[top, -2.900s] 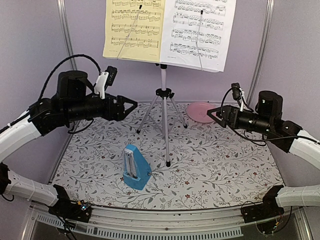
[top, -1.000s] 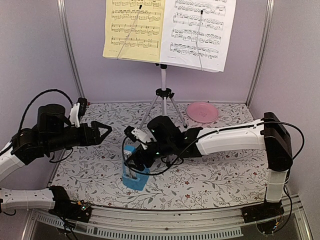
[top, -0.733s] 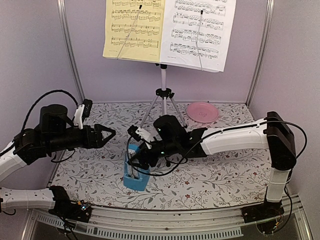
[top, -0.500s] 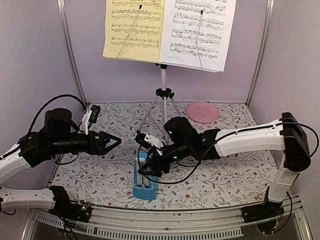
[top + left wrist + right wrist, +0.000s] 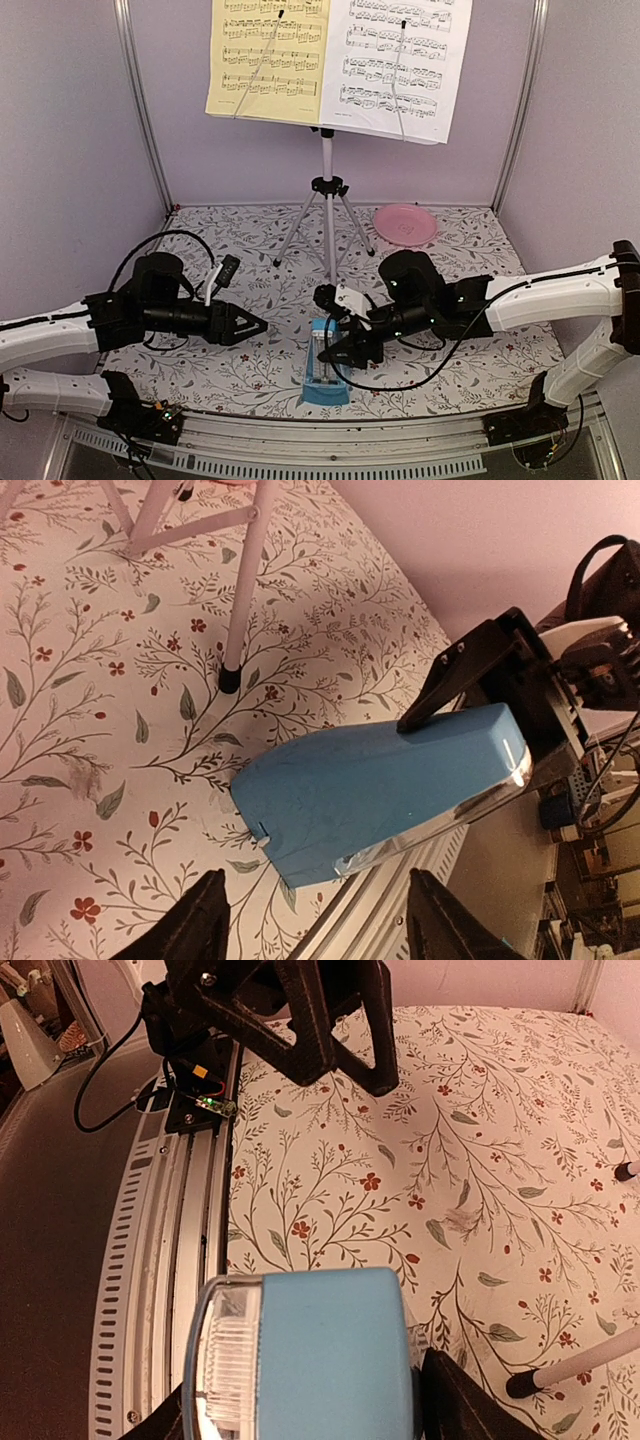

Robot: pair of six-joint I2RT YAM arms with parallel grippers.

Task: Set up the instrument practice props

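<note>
Right hand (image 5: 338, 346): closed on the narrow upper end of the blue metronome (image 5: 323, 372), one black finger on the clear front cover, the other on the blue back. The right wrist view shows the blue shell and its clear front cover filling the gap between the fingers.

Metronome: tilted, at the near edge of the floral worktop (image 5: 470, 260), close to the front rail (image 5: 300, 440). Cannot tell whether its base touches the cloth.

Left hand (image 5: 256, 326): fingers spread, holding nothing, low over the worktop and pointing at the metronome from just beside it.

Further out: music stand (image 5: 327, 215) upright on its tripod at the back, yellow sheet (image 5: 266, 58) and white sheet (image 5: 396, 62) side by side on it. Pink plate (image 5: 405, 224) lies to the right of the legs.

Handling, as judged: stiff, smooth plastic shell, probably light, with most of its weight in the base. The tapered sides could let a pinch creep towards the tip. The clear cover looks the fragile part, so grip the plain side faces, lower where they widen.
</note>
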